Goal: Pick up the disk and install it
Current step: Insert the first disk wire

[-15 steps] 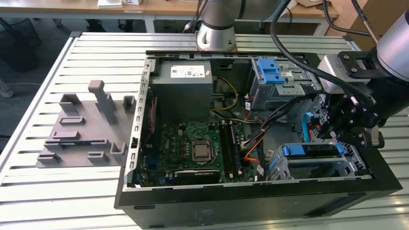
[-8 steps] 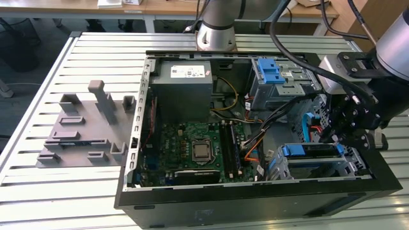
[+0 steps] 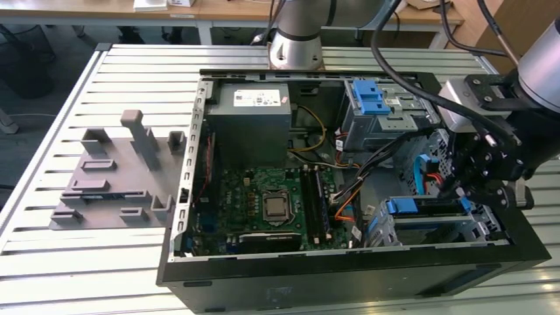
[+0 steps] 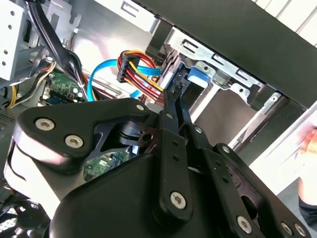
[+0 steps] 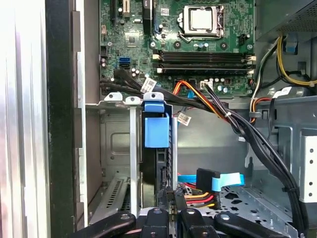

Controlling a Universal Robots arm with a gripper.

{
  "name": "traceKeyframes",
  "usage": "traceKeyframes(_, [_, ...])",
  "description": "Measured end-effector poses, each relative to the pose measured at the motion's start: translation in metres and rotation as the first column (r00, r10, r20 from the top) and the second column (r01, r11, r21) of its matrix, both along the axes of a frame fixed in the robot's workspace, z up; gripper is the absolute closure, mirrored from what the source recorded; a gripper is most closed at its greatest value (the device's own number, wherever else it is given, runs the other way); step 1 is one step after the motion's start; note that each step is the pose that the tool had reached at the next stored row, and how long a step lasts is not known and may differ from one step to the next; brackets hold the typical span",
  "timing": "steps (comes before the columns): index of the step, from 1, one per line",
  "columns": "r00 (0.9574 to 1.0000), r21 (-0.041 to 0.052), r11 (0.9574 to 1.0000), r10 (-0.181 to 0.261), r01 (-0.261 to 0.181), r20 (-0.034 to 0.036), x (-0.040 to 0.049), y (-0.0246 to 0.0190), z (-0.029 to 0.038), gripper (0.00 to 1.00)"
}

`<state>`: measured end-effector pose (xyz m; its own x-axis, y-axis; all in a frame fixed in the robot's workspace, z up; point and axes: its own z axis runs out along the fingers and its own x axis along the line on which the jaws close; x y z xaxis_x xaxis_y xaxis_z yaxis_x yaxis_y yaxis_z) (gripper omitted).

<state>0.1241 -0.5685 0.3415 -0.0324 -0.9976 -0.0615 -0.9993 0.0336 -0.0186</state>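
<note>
We have the disk (image 5: 157,148) seated edge-on in its bay, claw (image 5: 171,214) pinched on its rear edge; the push home needs a straight line.

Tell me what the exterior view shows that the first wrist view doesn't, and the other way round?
Exterior view: the whole open computer case, the grey plastic fixture on the slatted table, the grey power-supply box, and the robot arm.
First wrist view: a close look down into the drive bay with the disk standing in it, the gripper at its edge.
Both: the motherboard and bundled cables.
</note>
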Motion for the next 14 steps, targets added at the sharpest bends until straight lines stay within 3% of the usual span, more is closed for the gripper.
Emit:
traceKeyframes(2, [1.0,0.0001,1.0,0.0,0.0,-0.0019,0.0004,-0.001,-0.0004,0.84])
traceKeyframes(6, [0.9995,0.0,1.0,0.0,0.0,-0.0313,0.0038,-0.0014,-0.0005,0.84])
traceKeyframes(14, [0.9992,-0.0002,0.9998,-0.019,0.019,-0.0349,0.0058,-0.0017,-0.0028,0.84])
